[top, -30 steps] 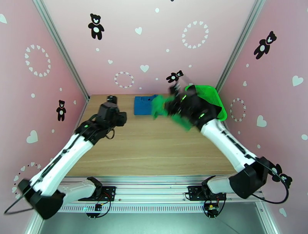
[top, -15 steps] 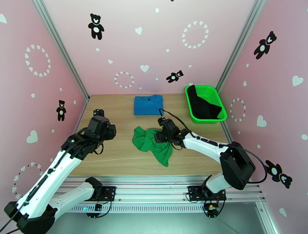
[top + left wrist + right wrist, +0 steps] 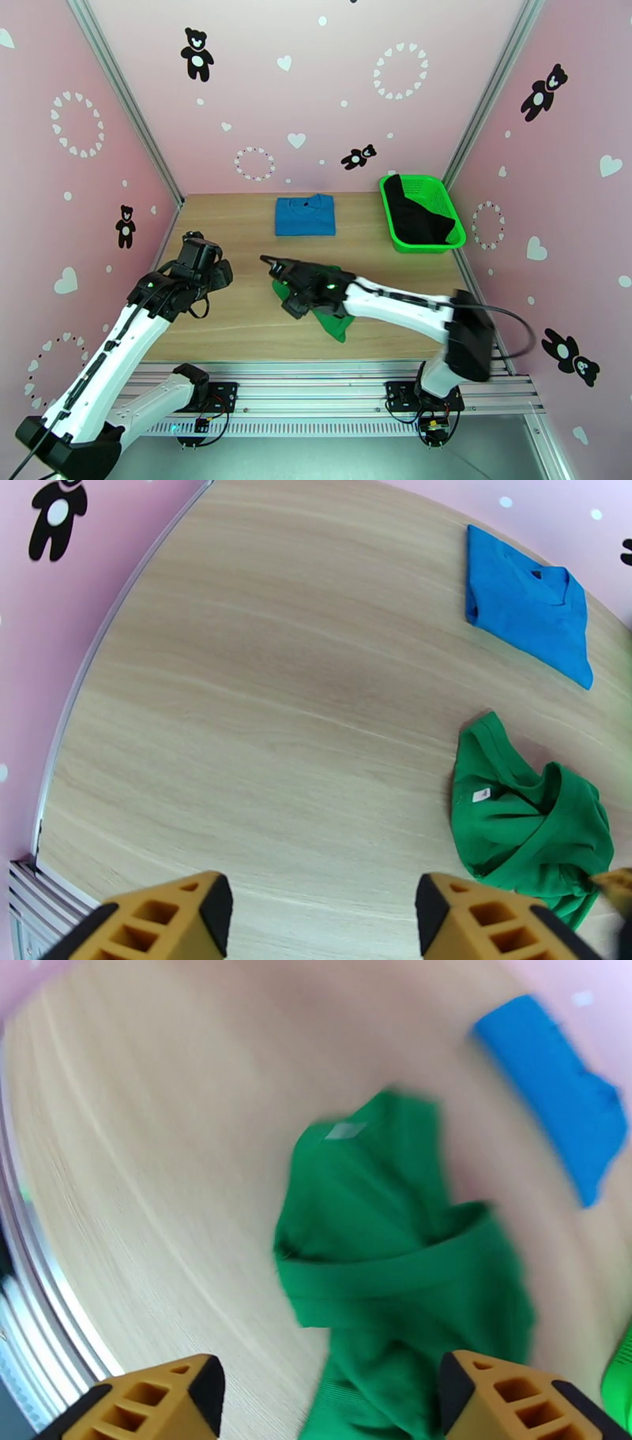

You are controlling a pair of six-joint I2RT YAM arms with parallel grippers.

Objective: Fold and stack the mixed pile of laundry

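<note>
The bright green garment lies crumpled on the table's middle, its collar and white label up. My right gripper hovers low over its left part, fingers spread wide and open, nothing between them. The blue T-shirt lies folded flat at the back centre. The black garment rests inside the green basket. My left gripper hangs open above bare wood at the left, well apart from the cloth, its fingers empty.
The green mesh basket stands at the back right corner against the wall. Pink walls close in the left, back and right. Bare wood stretches between the left gripper and the green garment. A metal rail runs along the near edge.
The right arm brought the green garment from beside the basket to the table's middle, let it go, and swung left over it. The left arm drew back toward the near left.
</note>
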